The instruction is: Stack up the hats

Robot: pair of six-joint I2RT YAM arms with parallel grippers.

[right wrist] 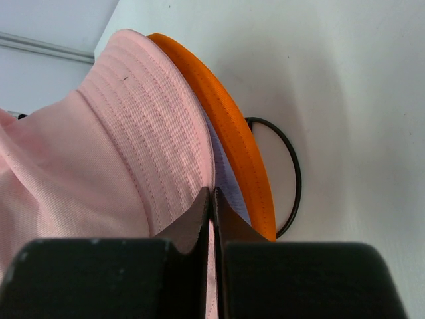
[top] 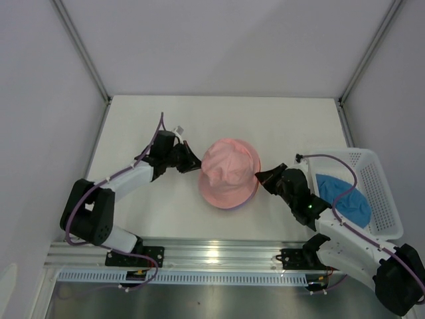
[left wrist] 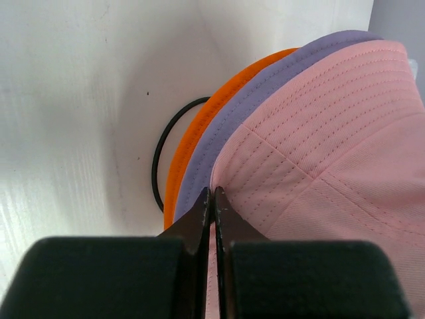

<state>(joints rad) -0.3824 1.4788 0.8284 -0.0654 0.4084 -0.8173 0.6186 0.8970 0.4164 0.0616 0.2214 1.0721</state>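
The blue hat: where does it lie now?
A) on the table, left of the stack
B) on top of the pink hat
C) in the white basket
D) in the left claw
C: the blue hat lies inside the basket at the right, apart from the pink hat that tops the stack in the middle.

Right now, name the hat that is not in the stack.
The blue hat, alone in the white basket; the orange, purple and pink are stacked together.
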